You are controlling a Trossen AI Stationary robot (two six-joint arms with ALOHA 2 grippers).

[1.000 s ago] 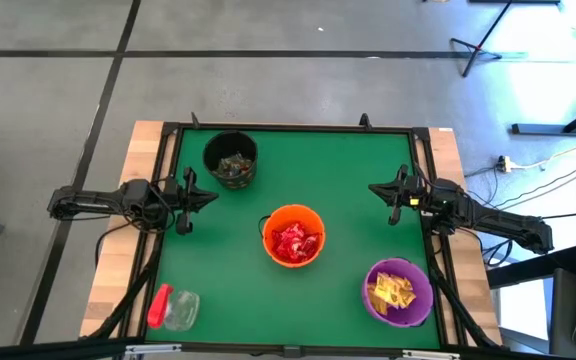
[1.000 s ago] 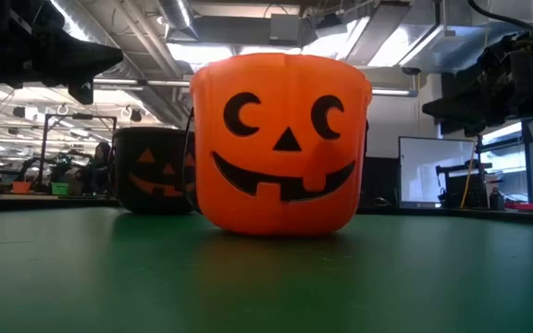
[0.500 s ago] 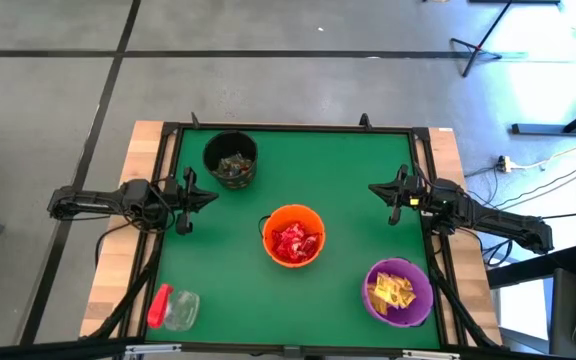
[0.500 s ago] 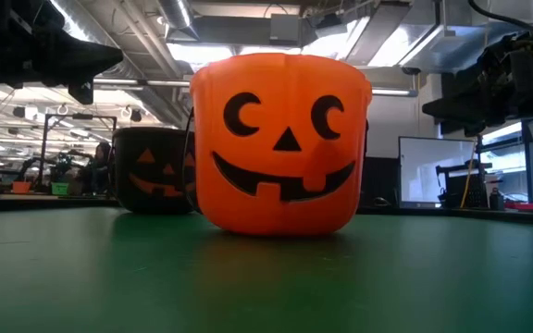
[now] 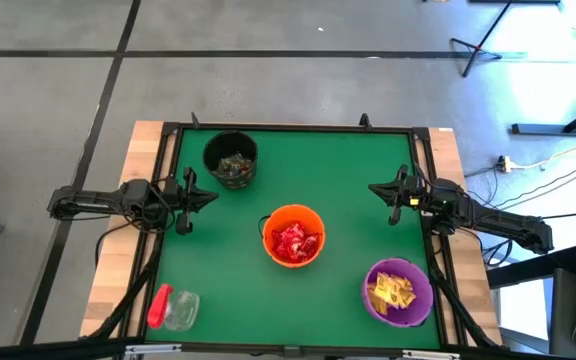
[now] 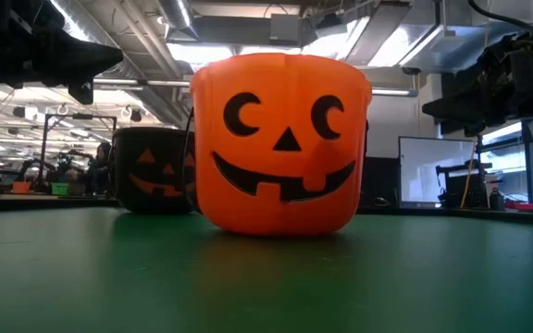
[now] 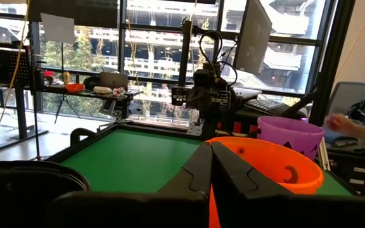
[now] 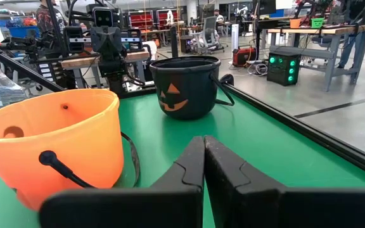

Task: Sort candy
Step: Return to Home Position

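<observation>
left gripper (image 5: 208, 197) and right gripper (image 5: 376, 187), at opposite edges of the green table (image 5: 348, 150), pinched shut and empty (crinkly wrapped candy (image 5: 293, 243) all bucketed): stay still at home, clear of the orange plastic pumpkin bucket (image 6: 280, 139).

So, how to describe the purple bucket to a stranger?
Seen from above, find the green table. The purple bucket stands near its right edge, by the right arm. Unlike the orange bucket and black bucket, it holds yellow candy.
</observation>
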